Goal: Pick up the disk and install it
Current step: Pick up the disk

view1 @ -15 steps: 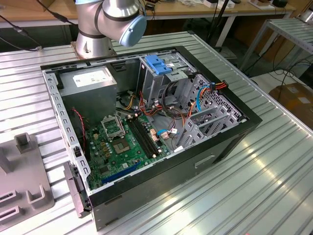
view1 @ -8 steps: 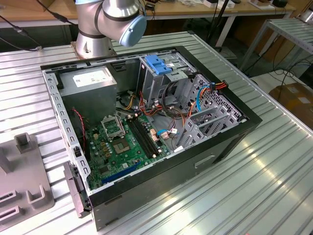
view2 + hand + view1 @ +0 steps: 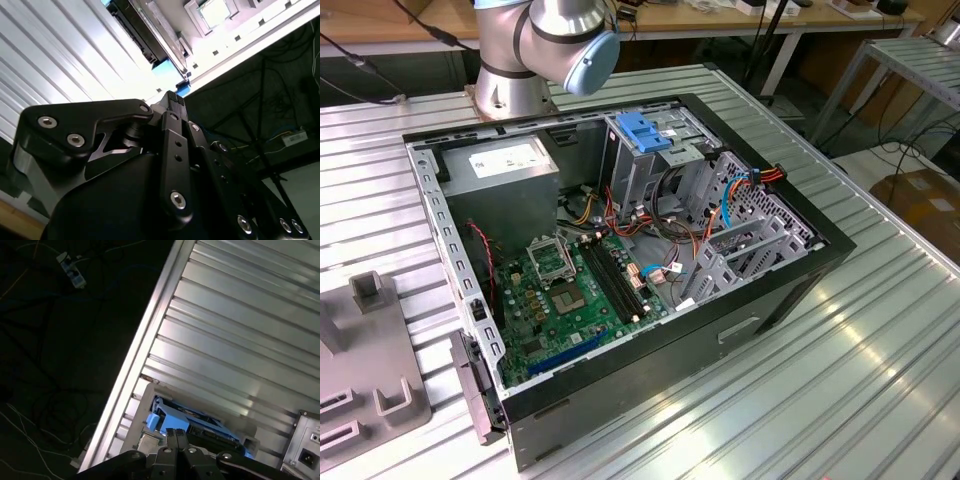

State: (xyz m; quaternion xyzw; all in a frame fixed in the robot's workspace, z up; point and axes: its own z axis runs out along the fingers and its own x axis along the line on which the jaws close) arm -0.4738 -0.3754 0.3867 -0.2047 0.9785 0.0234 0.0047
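Note:
The disk [image 3: 172, 419] is a flat dark-grey drive in a bright blue carrier, held in a grey fixture on the ribbed metal table close to its edge. In both wrist views it sits just beyond my fingertips. The second wrist view shows its long dark side [image 3: 142, 37] and the blue carrier end [image 3: 166, 70]. My gripper [image 3: 174, 432] [image 3: 174, 98] hangs right above that blue end. Its two black fingers are pressed together with nothing between them. The tips do not touch the carrier.
The open computer case [image 3: 790, 290] lies on the ribbed table [image 3: 880, 360], with a drive cage topped by a fixed blue latch [image 3: 642, 130] and loose cables inside. The arm's base [image 3: 510, 80] stands behind it. A grey fixture [image 3: 370, 370] sits at the exterior view's left. The table edge [image 3: 150, 340] drops to a dark floor.

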